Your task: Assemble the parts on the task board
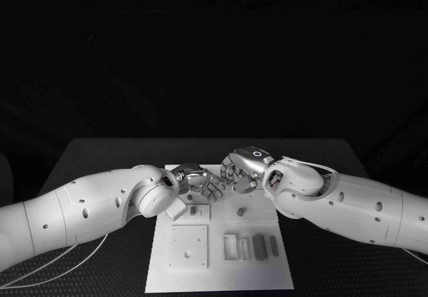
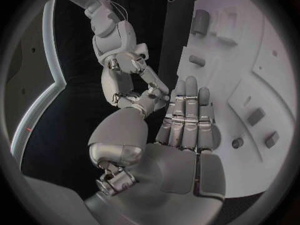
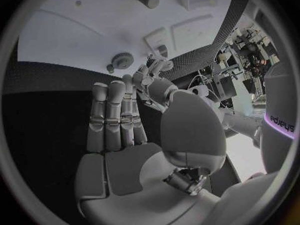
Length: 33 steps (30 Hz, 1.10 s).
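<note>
The white task board (image 1: 218, 275) lies in the middle of the black table. My left hand (image 1: 198, 181) and right hand (image 1: 239, 171) meet over its far end, fingertips touching. In the left wrist view the left hand (image 2: 184, 135) has its fingers straight and together, the thumb reaching to the right hand's (image 2: 125, 65) fingertips. The right wrist view shows the right hand (image 3: 115, 130) flat too, thumb stretched toward a small gear (image 3: 122, 60) on the board (image 3: 75, 30). I see no part in either palm. A grey peg (image 1: 240, 211) and grey bars (image 1: 258, 244) sit on the board.
A square plate with holes (image 1: 189, 246) sits at the board's near left, beside white blocks (image 1: 232, 245). More grey pieces (image 2: 255, 116) and a peg (image 2: 197, 60) show on the board (image 2: 275, 85). A cable (image 1: 62, 266) runs at the table's left.
</note>
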Motion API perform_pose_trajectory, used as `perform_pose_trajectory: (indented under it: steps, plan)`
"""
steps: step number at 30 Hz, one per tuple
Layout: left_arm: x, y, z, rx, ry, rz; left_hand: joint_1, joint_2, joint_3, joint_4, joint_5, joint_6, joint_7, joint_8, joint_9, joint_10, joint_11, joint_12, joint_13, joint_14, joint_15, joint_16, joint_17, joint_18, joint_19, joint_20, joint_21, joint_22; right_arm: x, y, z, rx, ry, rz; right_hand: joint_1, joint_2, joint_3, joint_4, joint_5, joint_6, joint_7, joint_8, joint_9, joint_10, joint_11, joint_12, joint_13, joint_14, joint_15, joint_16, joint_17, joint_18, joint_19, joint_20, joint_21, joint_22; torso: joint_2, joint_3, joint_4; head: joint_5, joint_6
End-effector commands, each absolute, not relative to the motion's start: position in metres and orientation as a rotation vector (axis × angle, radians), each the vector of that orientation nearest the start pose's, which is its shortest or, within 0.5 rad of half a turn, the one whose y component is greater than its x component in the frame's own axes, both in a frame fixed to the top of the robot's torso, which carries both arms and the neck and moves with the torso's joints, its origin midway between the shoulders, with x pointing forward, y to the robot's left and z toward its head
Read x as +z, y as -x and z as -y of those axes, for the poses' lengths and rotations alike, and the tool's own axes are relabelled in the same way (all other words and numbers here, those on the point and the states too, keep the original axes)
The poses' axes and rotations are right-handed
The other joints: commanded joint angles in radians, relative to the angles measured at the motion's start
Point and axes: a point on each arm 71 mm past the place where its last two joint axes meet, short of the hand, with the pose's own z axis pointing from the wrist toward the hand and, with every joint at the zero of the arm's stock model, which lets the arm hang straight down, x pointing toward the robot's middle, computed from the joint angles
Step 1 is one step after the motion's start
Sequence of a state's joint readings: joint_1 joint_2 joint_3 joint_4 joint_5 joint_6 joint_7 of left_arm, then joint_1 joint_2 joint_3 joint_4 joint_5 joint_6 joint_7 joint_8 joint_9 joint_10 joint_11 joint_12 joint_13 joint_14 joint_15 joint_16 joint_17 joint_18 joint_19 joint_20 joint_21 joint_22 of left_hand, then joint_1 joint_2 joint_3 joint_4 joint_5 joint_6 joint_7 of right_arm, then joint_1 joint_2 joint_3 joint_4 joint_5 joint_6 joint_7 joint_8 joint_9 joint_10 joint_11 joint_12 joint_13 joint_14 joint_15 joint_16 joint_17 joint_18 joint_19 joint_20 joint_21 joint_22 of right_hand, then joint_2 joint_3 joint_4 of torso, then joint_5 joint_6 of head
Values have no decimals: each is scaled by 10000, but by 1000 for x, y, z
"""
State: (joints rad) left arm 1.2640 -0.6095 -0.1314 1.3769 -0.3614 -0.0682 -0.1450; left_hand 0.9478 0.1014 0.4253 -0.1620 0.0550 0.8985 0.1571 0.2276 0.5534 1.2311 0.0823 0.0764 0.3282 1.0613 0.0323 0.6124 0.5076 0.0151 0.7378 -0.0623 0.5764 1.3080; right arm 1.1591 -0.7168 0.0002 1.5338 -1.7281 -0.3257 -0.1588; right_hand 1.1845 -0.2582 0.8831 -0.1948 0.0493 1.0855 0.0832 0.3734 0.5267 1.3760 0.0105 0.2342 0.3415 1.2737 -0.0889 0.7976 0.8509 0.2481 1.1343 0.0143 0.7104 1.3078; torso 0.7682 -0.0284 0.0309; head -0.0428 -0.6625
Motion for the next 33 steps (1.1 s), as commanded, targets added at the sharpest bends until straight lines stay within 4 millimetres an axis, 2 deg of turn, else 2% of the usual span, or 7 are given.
perform_pose_trajectory:
  steps: [1,7,11,14,22,33]
  plan:
    - [-217,-494,-117,-12520,7319,-21944,132,-14,120,14,-50,20,-19,43,-15,-31,-12,-22,-12,3,44,-48,26,116,-1,9,-18,211,-181,-474,129,6361,4120,-15368,-33,29,57,19,-4,73,9,61,10,74,3,36,19,76,-15,28,13,137,62,11,58,57,-1,-1,-7,8,-3]
    - [-217,-493,-117,-12527,7317,-21937,300,52,381,56,-52,29,-47,69,-9,-31,-32,-20,-12,7,49,-80,91,98,-14,12,-1,218,-181,-474,129,6378,4134,-15391,-34,29,60,18,-5,73,9,60,12,74,3,35,24,77,-15,26,15,137,62,10,58,58,1,-1,-2,-1,-22]
    - [-217,-494,-117,-12493,7346,-21914,551,42,808,97,-57,129,-141,168,46,8,-80,-2,1,31,47,-104,175,77,-7,13,39,224,-182,-474,129,6358,4130,-15443,-35,31,62,18,-4,73,9,59,14,73,3,34,28,78,-15,25,16,137,63,10,59,59,1,2,3,6,-21]
    - [-217,-494,-117,-12532,7317,-21928,556,24,873,133,-57,133,-152,184,60,6,-83,-4,1,32,51,-115,197,67,-10,16,49,224,-182,-474,130,6360,4123,-15471,-37,30,63,18,-5,72,9,59,15,73,3,34,30,78,-15,25,17,137,63,9,59,59,-1,-1,2,2,-28]
    - [-217,-494,-118,-12576,7543,-21826,431,219,1059,419,-58,168,-222,263,131,5,-111,-8,7,-6,74,-185,276,35,-74,31,69,225,-182,-474,129,6379,4143,-15483,-40,32,66,16,-5,71,10,57,19,70,3,32,39,79,-15,22,19,137,63,8,59,62,2,5,-5,16,-41]
    - [-217,-495,-118,-12479,7600,-21701,443,336,1211,397,-58,315,-231,432,290,174,-137,91,69,-11,74,-229,373,37,-137,29,122,233,-182,-474,130,6462,4030,-15431,-45,32,71,15,-5,66,12,51,23,64,5,26,50,78,-14,17,23,137,62,7,58,64,-3,2,-8,30,-51]
